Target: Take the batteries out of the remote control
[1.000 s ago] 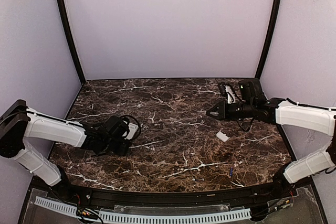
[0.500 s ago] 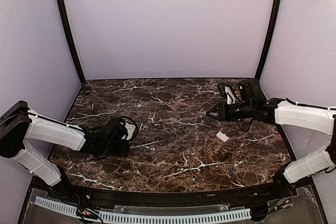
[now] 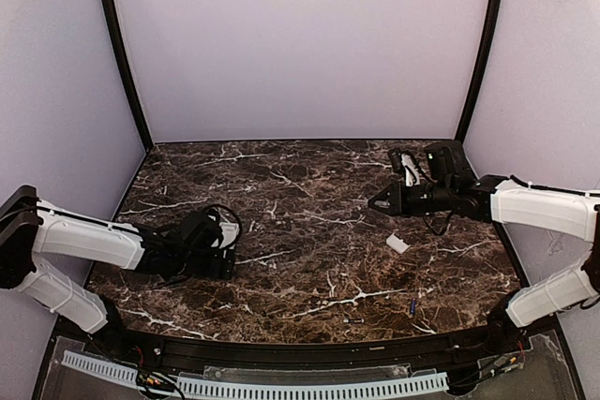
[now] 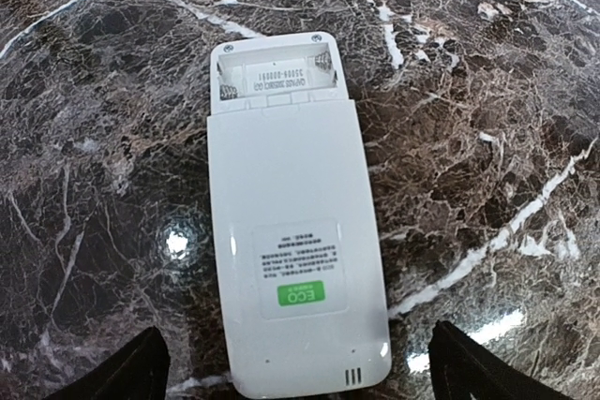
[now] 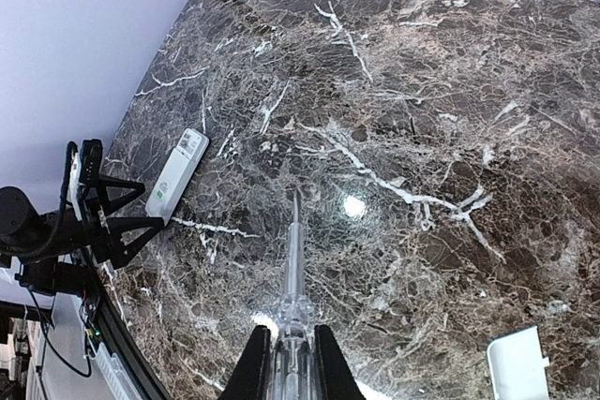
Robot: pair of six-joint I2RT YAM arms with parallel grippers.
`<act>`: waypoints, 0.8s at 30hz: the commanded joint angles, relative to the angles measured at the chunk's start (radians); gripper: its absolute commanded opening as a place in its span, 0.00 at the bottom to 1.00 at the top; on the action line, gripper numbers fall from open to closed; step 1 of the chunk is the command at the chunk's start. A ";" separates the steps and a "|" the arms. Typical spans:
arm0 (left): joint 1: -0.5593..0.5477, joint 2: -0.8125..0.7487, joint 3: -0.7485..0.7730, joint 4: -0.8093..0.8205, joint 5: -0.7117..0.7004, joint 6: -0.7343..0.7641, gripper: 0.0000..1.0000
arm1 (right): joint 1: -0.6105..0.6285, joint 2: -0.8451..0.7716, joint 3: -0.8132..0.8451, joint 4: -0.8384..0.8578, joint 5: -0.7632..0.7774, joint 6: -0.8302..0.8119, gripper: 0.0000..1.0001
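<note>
Table (image 4: 487, 91): glossy, polished dark marble-look surface with white veins, reflecting lamp glare. Remote control (image 4: 291, 231): smooth white plastic, faint sheen.

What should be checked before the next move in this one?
1. Compartment of remote uncovered: ok; cover lies apart on the table.
2. Compartment empty: ok.
3. Batteries both on the table: ok; both show, near the front edge.
4. Left hand open, straddling the remote, clear of it: ok.
5. Right hand shut on pick: ok.
</note>
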 commanded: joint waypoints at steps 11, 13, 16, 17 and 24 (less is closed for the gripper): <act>0.004 -0.202 0.145 -0.214 -0.081 0.215 0.98 | -0.004 0.054 0.067 0.050 -0.075 -0.034 0.00; 0.004 -0.234 0.162 -0.206 -0.066 0.274 0.99 | -0.002 0.073 0.088 0.049 -0.115 -0.032 0.00; 0.004 -0.252 0.195 -0.195 -0.028 0.357 0.98 | 0.004 0.101 0.118 0.044 -0.165 -0.032 0.00; 0.003 -0.256 0.202 -0.193 -0.023 0.370 0.99 | 0.007 0.109 0.124 0.044 -0.177 -0.031 0.00; 0.003 -0.253 0.277 -0.177 0.096 0.513 0.92 | 0.063 0.167 0.169 0.028 -0.212 -0.043 0.00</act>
